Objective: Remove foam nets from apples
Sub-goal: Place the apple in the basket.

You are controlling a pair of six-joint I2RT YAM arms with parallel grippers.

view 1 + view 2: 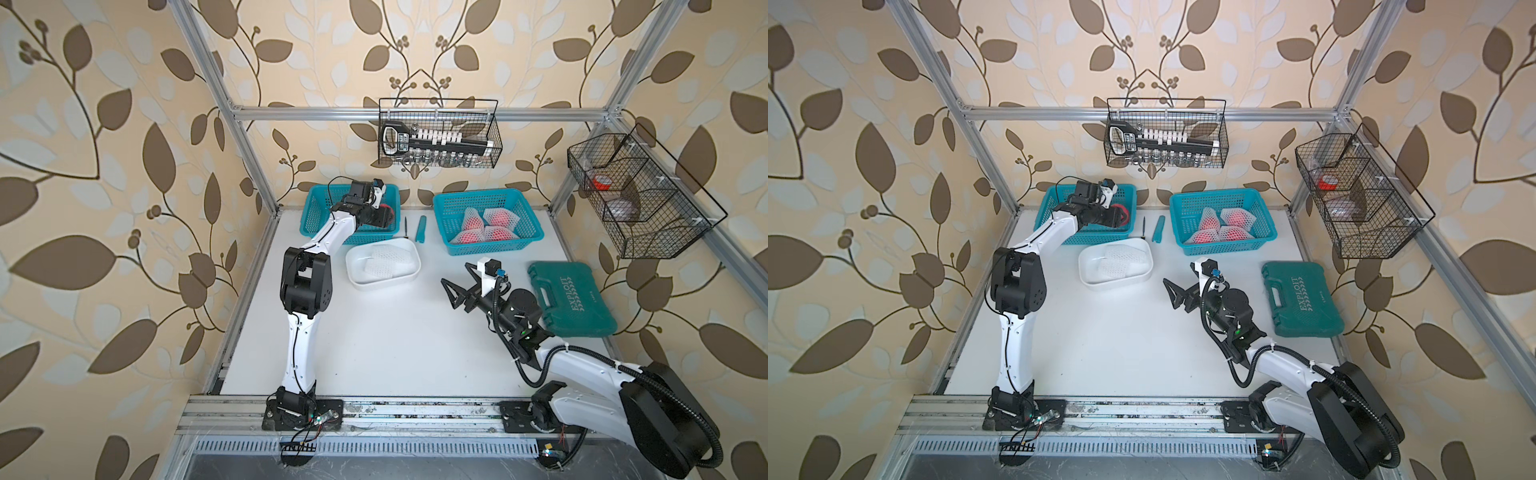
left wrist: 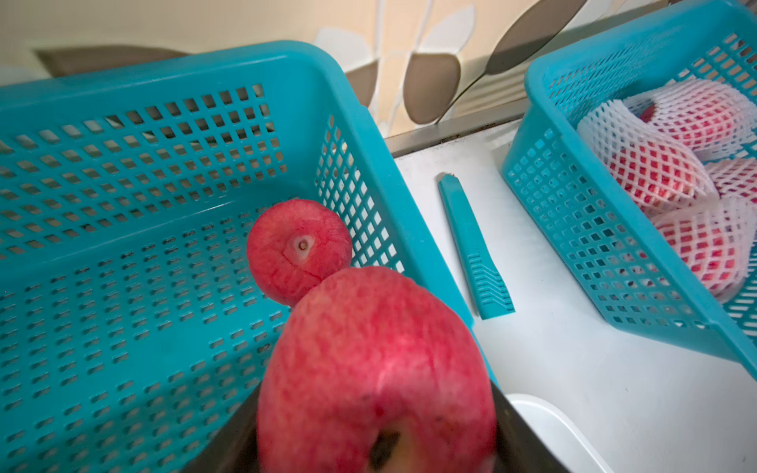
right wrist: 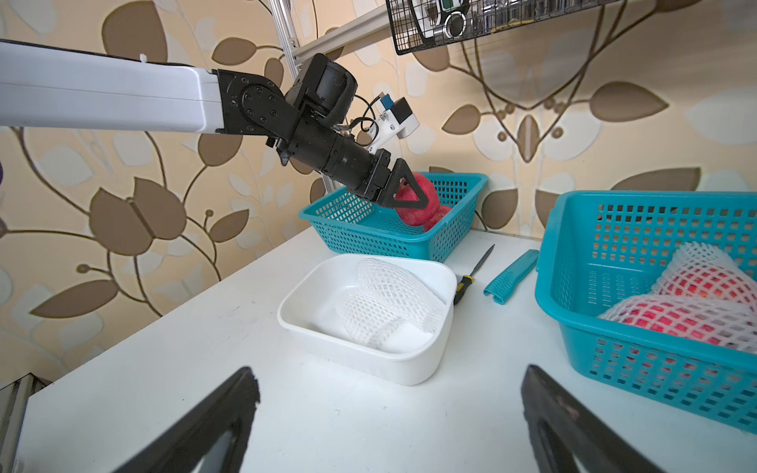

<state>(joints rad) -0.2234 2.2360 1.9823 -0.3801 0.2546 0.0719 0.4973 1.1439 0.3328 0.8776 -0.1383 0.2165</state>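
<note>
1. In both top views the left gripper (image 1: 385,210) hangs over a teal perforated plastic basket (image 1: 309,218). This basket stands just behind the white smooth rectangular plastic tub (image 1: 384,284), on the left arm's side. A patch of red shows between the jaws. Empty white foam mesh nets (image 1: 384,262) lie inside the tub. Behind the tub on the right arm's side, a second teal basket (image 1: 494,248) holds about four netted apples (image 1: 484,230). The right gripper (image 1: 455,274) hovers over bare table near the tub, jaws spread wide and holding nothing.

2. In the left wrist view a round red-pink bare apple (image 2: 377,368) fills the space between the dark jaws, clamped on both sides. A second bare apple (image 2: 299,250) lies on the basket floor just past it. Whether the two touch cannot be told.

3. In the right wrist view the clamped apple sits at about rim height of the basket behind the tub, just above the second bare apple. The right gripper's own fingers (image 3: 229,409) stand far apart, with the tub ahead of them.

4. The step in hand looks like setting a stripped apple down among the finished ones. The next move calls for lowering it beside the second bare apple, not onto it. Then the jaws should open. After that, a netted apple from the second teal basket is due.
</note>
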